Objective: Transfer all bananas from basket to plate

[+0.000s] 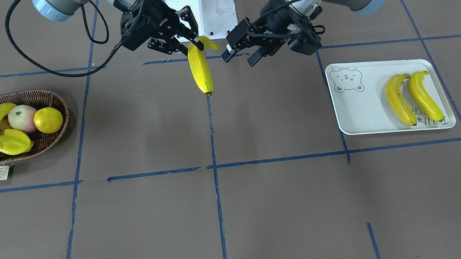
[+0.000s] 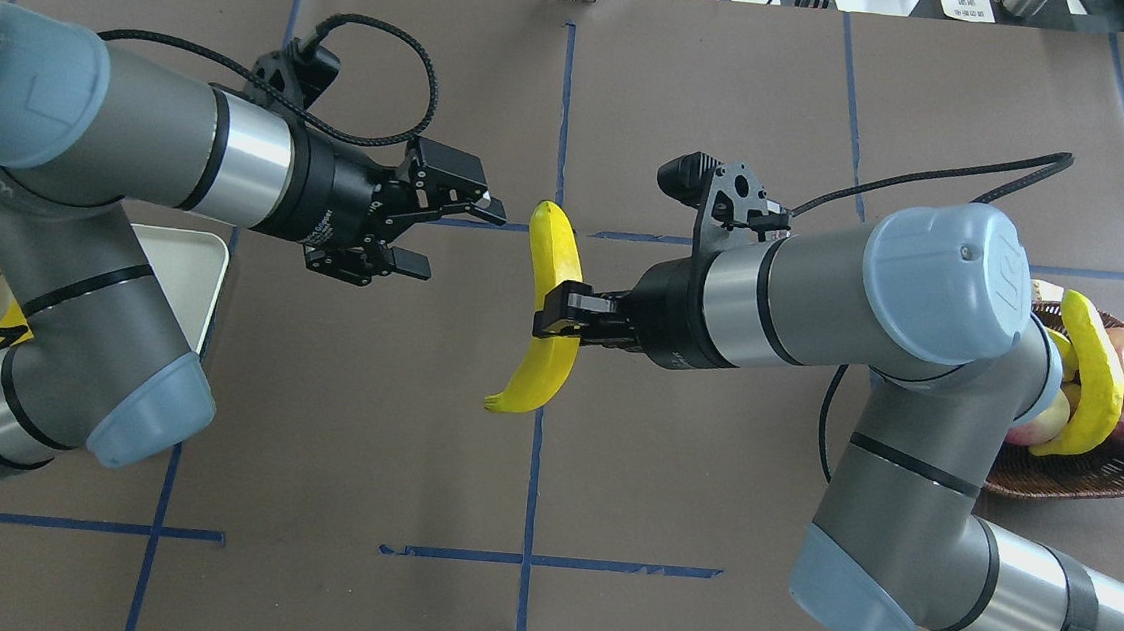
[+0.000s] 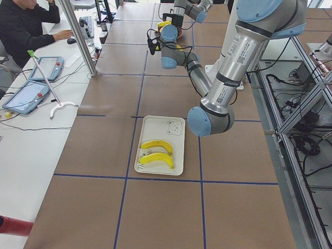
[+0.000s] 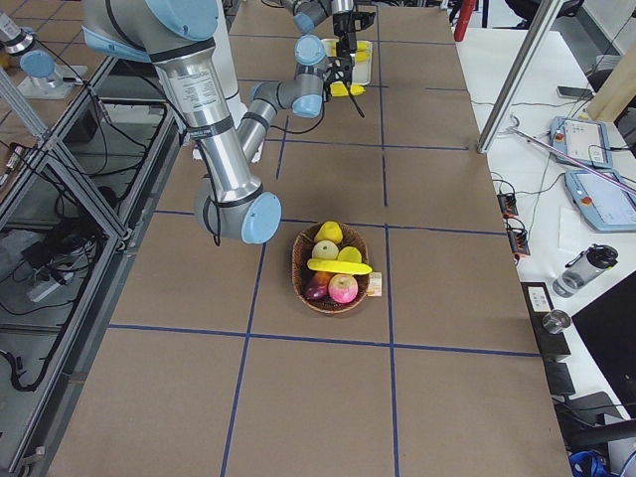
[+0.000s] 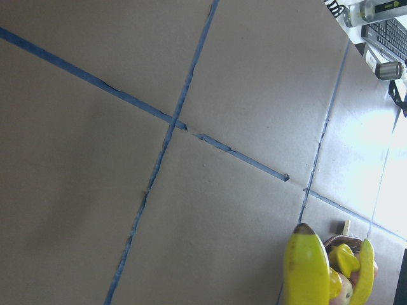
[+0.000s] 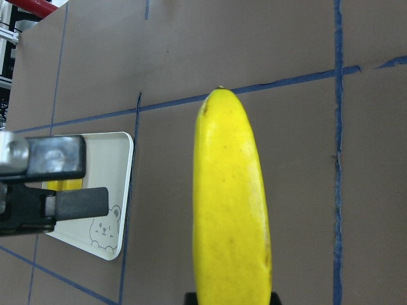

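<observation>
- The held banana [image 2: 553, 255] is clamped at mid-length by the right gripper [image 2: 560, 313], above the table [image 1: 261, 209] centre.
- The left gripper [image 2: 458, 239] is just beside it, fingers apart; the free end should be enclosed squarely before release.
- Two bananas [image 1: 399, 100] lie on the plate [image 1: 360, 109]; one lies in the basket [image 1: 26, 93].

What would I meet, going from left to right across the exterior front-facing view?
Oval dark brown woven wicker basket → long curved yellow banana hanging from the shut right gripper → open black left gripper → pale grey-white rectangular plate with a bear drawing.
</observation>
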Tool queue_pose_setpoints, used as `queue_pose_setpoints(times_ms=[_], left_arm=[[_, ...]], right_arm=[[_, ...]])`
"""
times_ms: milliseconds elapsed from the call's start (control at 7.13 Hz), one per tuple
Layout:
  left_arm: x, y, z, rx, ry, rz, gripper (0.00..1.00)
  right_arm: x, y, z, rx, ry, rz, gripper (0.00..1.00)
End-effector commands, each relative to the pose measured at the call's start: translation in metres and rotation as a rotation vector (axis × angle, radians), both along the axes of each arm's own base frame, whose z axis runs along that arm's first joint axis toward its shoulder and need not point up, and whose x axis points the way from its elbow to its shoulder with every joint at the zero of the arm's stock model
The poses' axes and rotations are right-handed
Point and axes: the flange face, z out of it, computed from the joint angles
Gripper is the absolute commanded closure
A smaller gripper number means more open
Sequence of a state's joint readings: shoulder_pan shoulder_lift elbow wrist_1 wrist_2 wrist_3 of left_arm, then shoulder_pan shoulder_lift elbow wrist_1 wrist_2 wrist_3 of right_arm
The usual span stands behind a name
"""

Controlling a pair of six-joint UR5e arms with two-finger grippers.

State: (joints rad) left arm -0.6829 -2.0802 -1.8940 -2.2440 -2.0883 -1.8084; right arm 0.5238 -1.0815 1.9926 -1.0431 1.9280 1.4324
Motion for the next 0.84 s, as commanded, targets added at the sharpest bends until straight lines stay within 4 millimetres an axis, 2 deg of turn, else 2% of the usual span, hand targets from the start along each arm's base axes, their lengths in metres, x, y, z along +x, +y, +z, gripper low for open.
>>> queue_pose_setpoints(times_ms=[0,280,561,701], left_arm=[[0.019,0.012,-0.015,0.018,0.020,0.000,0.01],[0.036,0.021,-0.019,0.021,0.021,-0.014,0.01],[0.048,0.020,-0.027,0.022,0.024,-0.011,0.02],[0.049,0.021,-0.027,0.023,0.025,-0.009,0.11]], right_arm=[[0.001,0.003,-0.009,0.013,-0.018,-0.003,1.00],[0.001,0.004,-0.017,0.020,-0.032,-0.004,0.99],[0.000,0.006,-0.021,0.021,-0.037,-0.007,0.99],[0.001,0.008,-0.023,0.025,-0.041,-0.009,0.99]])
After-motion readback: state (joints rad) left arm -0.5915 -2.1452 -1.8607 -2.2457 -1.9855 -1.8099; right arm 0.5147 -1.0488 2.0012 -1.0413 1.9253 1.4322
